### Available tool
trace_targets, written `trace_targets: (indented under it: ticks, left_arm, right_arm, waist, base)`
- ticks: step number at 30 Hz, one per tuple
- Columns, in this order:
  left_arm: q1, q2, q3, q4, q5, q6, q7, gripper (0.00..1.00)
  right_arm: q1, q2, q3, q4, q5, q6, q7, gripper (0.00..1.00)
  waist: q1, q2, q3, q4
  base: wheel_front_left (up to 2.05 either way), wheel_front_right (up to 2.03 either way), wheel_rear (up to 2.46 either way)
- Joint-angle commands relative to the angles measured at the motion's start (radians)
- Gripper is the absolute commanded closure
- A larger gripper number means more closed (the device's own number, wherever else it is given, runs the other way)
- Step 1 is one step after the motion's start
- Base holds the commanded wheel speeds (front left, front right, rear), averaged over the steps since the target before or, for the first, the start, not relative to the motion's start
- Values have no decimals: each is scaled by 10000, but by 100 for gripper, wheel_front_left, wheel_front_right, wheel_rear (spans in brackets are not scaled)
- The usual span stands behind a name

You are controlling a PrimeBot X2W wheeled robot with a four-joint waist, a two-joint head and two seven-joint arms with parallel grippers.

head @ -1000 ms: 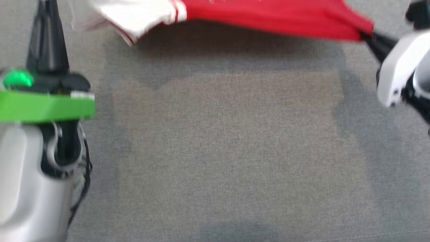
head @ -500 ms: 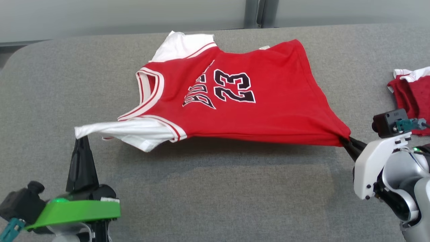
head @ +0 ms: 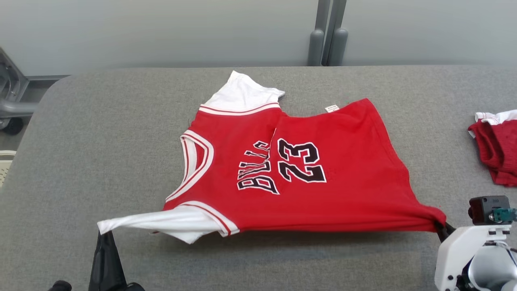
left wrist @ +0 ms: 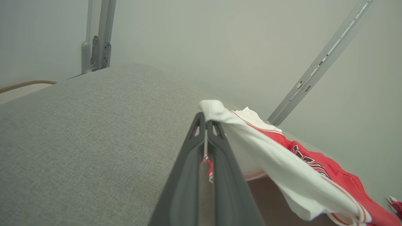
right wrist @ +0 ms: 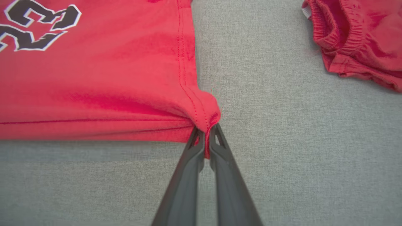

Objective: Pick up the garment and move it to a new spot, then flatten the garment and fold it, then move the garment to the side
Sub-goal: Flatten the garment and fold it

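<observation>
Red number-23 jersey (head: 323, 190) lies spread, print up, in the middle of the grey padded table (head: 101, 133). Its near edge is raised off the surface and stretched between both grippers. Left gripper (left wrist: 205, 117): fingers pressed together on the tip of the white sleeve. Right gripper (right wrist: 205, 133): fingers clamped on the red hem corner. Crumpled red shorts (head: 494, 149) lie to the right, apart from the jersey. A grey post (head: 327, 36) stands behind the table.

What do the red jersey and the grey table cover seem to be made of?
Red jersey: probably soft knit cotton, matte; stitched hem and gentle folds show. Table cover: apparently woven fabric, matte grey; fine speckled weave is visible.
</observation>
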Motion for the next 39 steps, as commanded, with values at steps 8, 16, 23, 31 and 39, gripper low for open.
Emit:
trace_targets:
  ticks: [8,16,23,31,39]
  left_arm:
    - [1039,415,-173,128,1146,-52,45,100]
    - [769,620,-934,547,1658,-221,475,100]
    - [35,783,-1451,1035,2012,-352,1020,100]
    - [-284,785,-1547,1229,1599,-537,1535,100]
    - [-823,555,-1159,958,996,-561,1259,100]
  right_arm:
    - [1498,301,-154,-1273,246,-34,991,100]
    - [1769,363,184,-1748,696,-32,1431,100]
    - [1604,376,347,-1599,936,-31,1421,100]
    - [1638,378,200,-1517,1176,-31,1371,100]
    - [1029,379,-12,-1383,1553,-31,485,100]
  waist:
    - [1,0,23,-100]
    - [1,0,83,-181]
    - [1,0,65,-142]
    - [1,0,-33,-214]
    - [1,0,-116,-302]
  base:
    - [0,0,0]
    - [0,0,0]
    - [0,0,0]
    - [0,0,0]
    - [0,0,0]
